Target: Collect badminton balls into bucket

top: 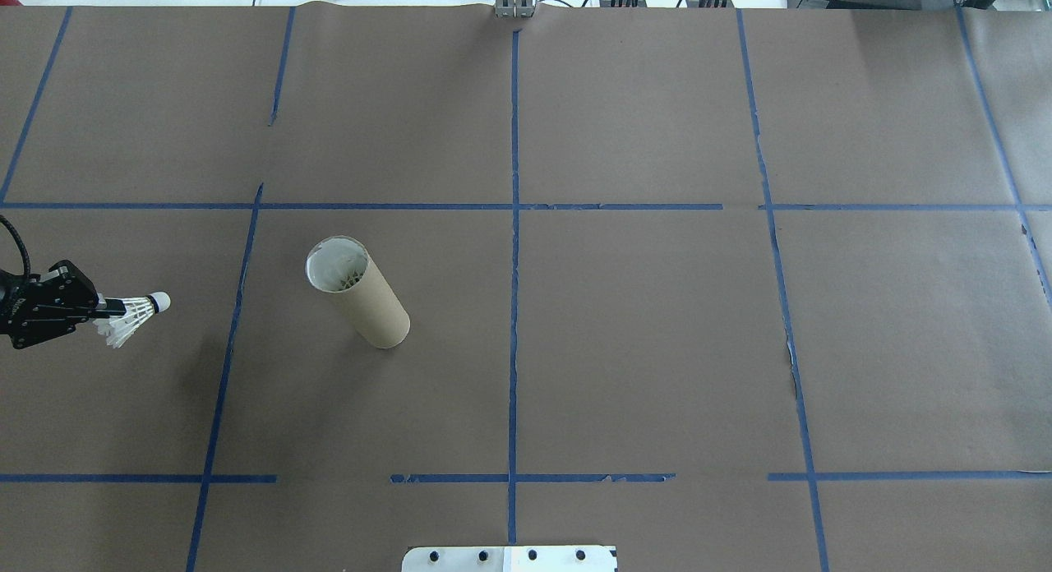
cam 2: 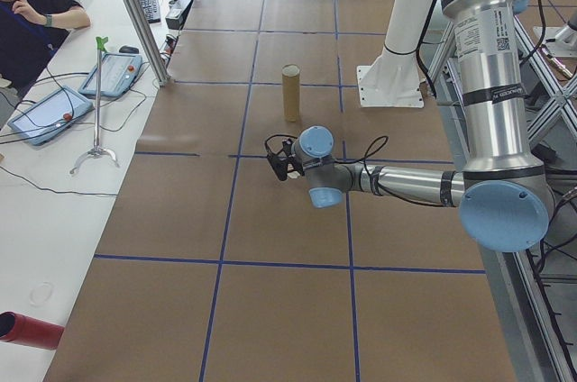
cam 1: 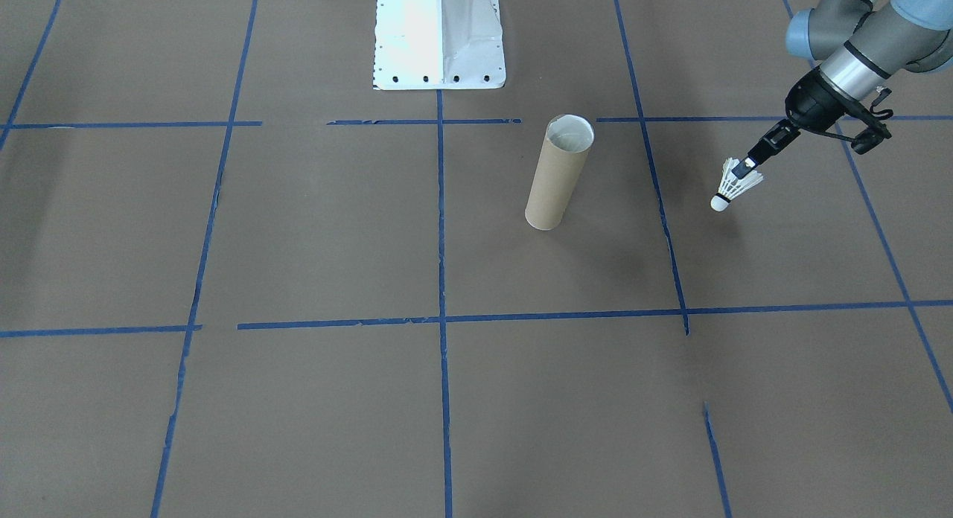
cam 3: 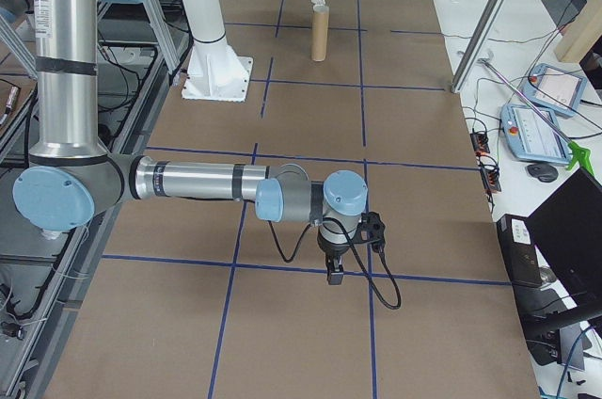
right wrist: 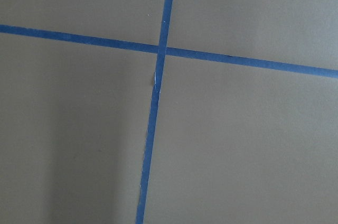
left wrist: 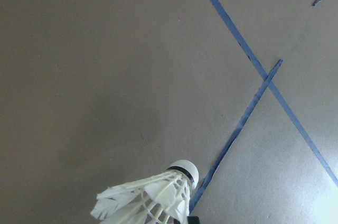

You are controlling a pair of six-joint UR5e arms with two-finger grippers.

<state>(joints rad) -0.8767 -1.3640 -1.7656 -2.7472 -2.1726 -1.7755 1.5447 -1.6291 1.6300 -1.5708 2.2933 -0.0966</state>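
A white feather badminton ball (cam 1: 733,184) (top: 138,315) hangs above the brown table, cork tip pointing away from the arm. My left gripper (cam 1: 747,170) (top: 105,311) is shut on its feather skirt. In the left wrist view the badminton ball (left wrist: 153,198) fills the bottom edge, with bare paper and blue tape below it. The bucket (cam 1: 558,173) (top: 358,294), a brown cardboard tube, stands upright with its mouth open, well apart from the ball toward the table's middle. My right gripper (cam 3: 332,272) hangs low over the table far from both; whether it is open or shut I cannot tell.
Blue tape lines (cam 1: 441,228) grid the brown paper. The white robot base (cam 1: 439,34) (top: 509,558) sits at the table's robot-side edge. A person (cam 2: 32,17) sits at a side table with tablets, near a metal post (cam 2: 135,13) and a red cylinder (cam 2: 27,330).
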